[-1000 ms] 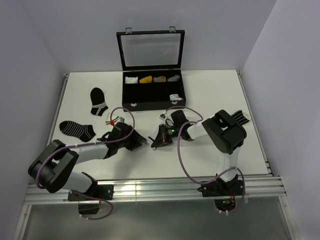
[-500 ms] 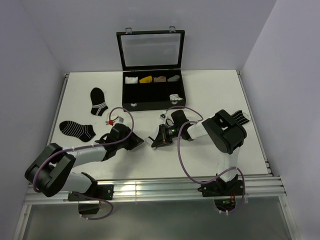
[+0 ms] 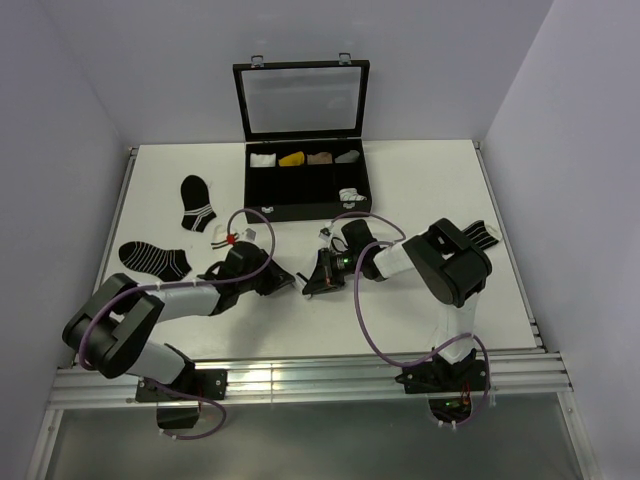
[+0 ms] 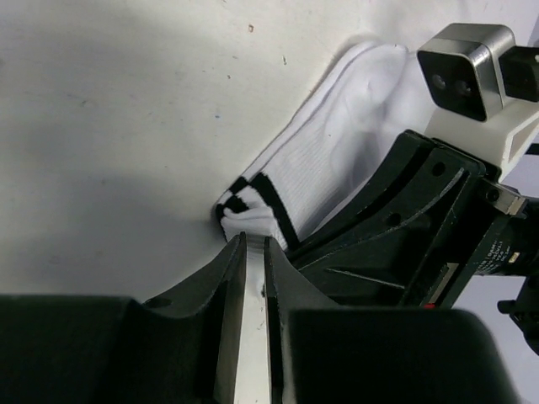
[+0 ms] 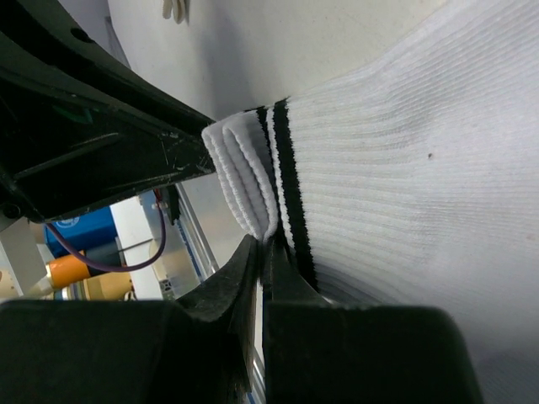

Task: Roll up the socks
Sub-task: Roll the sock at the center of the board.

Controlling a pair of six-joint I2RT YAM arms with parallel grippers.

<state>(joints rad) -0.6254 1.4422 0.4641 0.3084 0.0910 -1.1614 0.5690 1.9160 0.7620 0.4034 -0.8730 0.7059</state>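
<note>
A plain white sock point(image 4: 337, 143) with a black-banded cuff point(image 4: 268, 202) lies flat between my two grippers. In the top view the arms hide most of it. My left gripper point(image 4: 250, 241) has its jaws nearly together, and its tips pinch the folded cuff edge. My right gripper point(image 5: 268, 244) is shut on the same cuff point(image 5: 282, 151) from the other side, where the cuff edge is folded into white layers. The grippers meet tip to tip, left point(image 3: 284, 283) and right point(image 3: 316, 284). The sock with thin black lines does not show laid out.
A black case point(image 3: 250, 190) with its lid up stands at the back. It holds rolled bundles, one of them white and black point(image 3: 349, 194). Two black striped socks point(image 3: 197, 203) point(image 3: 155, 258) lie to the left. Another striped sock point(image 3: 483, 234) lies by the right arm.
My left gripper drew back a little to the left, baring some white sock. It is now back against the cuff. The right gripper has stayed put.
</note>
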